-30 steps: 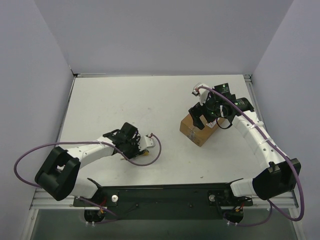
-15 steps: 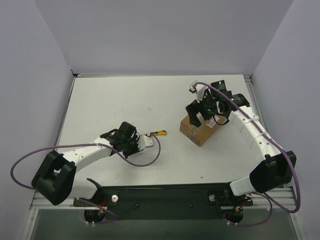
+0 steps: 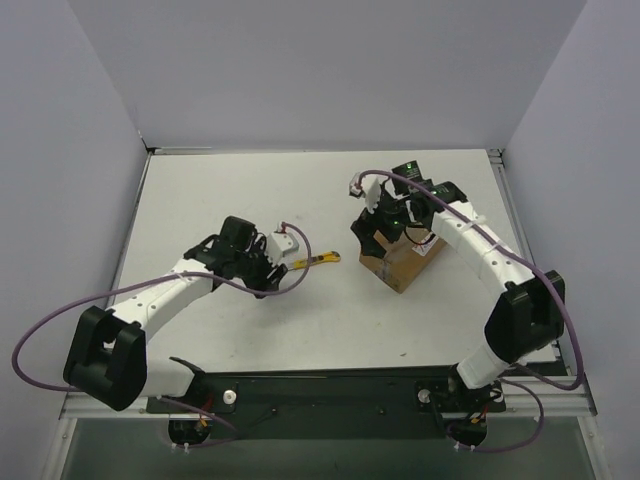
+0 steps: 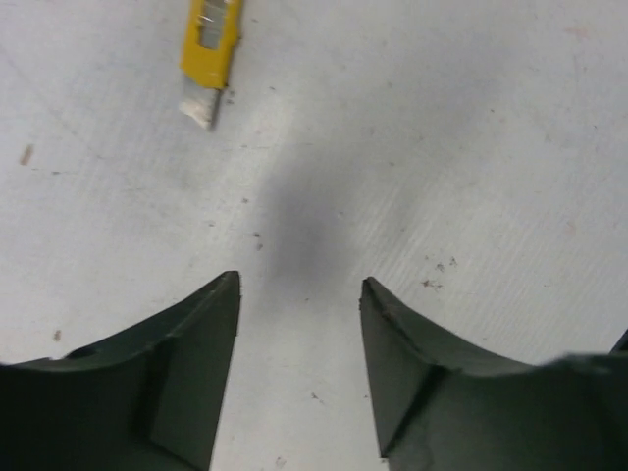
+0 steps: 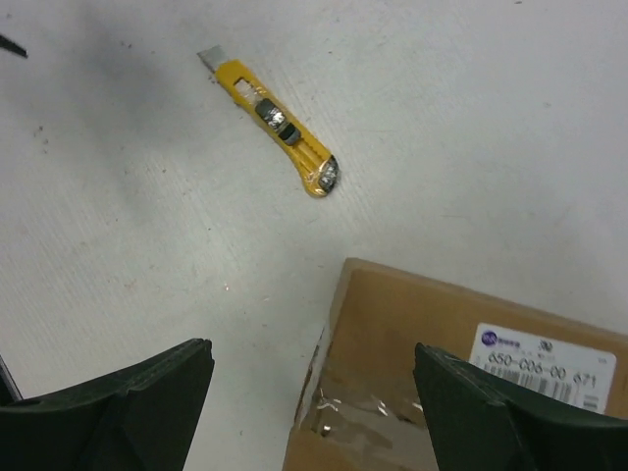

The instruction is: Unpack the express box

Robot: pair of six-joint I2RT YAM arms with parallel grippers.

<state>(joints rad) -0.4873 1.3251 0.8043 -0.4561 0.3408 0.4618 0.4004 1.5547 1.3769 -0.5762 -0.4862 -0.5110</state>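
Broadly, the white desk (image 3: 250, 190) carried the brown rectangular cardboard express box (image 5: 461, 363) flat on its right half, white label and clear tape facing up, so the seam could be reached from above. The right claw (image 5: 314, 422) hung spread wide and empty over the box's corner, probably to steady it. The left claw (image 4: 299, 324), jaws apart on nothing, hovered over bare desk just short of the small yellow utility knife (image 4: 211, 49), seemingly the cutter for that tape.
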